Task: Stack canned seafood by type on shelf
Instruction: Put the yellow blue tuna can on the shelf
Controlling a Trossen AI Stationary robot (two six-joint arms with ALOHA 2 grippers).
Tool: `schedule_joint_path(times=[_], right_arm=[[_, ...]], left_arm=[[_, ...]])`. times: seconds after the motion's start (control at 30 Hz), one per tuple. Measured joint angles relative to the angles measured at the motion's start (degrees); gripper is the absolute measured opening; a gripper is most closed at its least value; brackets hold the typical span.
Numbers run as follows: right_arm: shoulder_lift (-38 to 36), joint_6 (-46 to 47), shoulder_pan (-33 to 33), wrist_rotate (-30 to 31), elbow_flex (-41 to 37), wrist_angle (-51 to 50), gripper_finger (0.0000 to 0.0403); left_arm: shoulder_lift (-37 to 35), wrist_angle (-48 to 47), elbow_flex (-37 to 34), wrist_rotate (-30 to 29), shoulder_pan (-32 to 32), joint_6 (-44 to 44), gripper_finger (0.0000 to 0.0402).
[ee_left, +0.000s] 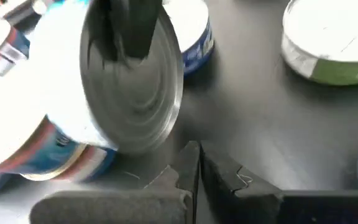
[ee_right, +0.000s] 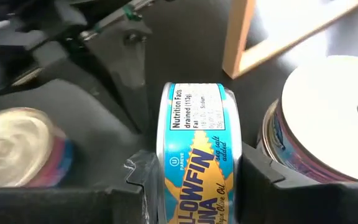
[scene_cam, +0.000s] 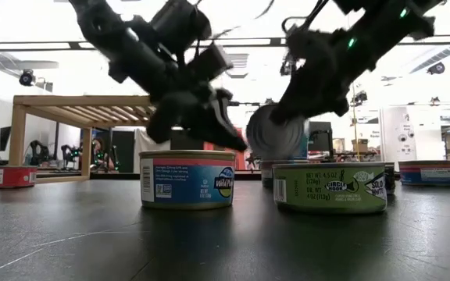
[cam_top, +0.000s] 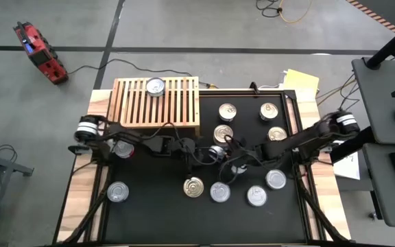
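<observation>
The wooden slatted shelf (cam_top: 158, 103) stands at the table's far left and carries one silver-lidded can (cam_top: 155, 86). Its leg shows in the right wrist view (ee_right: 238, 37). Several other cans sit upright on the black mat. My right gripper (cam_top: 222, 155) is at mid-table, shut on a blue-labelled tuna can (ee_right: 194, 155) that is turned on edge. In the low view that can (scene_cam: 276, 133) hangs above the mat. My left gripper (ee_left: 195, 167) is shut, just left of the held can (ee_left: 135, 93), and touches nothing. My right gripper pinches the tuna can between its two fingers (ee_right: 253, 177), one on each flat face. The labelled side wall (ee_right: 194, 124) faces the wrist camera. The fingers slant down from the table's right side. The can stands on edge and is lifted clear of the mat.
Upright cans crowd the mat: four at the far right (cam_top: 227, 111), a row near the front (cam_top: 219, 192), one beside the left arm (cam_top: 122, 147), one at the near left (cam_top: 118, 192). A blue can (scene_cam: 187, 179) and a green can (scene_cam: 330, 187) stand nearest the low camera.
</observation>
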Motion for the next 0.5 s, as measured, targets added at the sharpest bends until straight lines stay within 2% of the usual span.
schedule_joint_path(times=[0.2,0.33,0.4,0.5], right_arm=[[-7.7,-2.0,2.6,0.2,-0.5,-1.9,0.0139],[-10.7,-5.7,2.9,0.0,-2.1,2.5,0.0134],[-11.4,-8.3,2.7,-1.5,-3.5,7.5,0.0134],[-11.9,-10.4,0.8,-8.6,-4.7,15.8,0.0135]], left_arm=[[-9.1,-7.3,0.0,0.0,-1.5,-0.1,0.0],[-16.0,-13.1,0.0,0.1,-2.8,-0.9,0.0],[-19.5,-16.1,0.0,0.1,-3.5,-2.3,0.0],[-24.4,-18.9,0.0,0.1,-4.6,-4.6,0.0]])
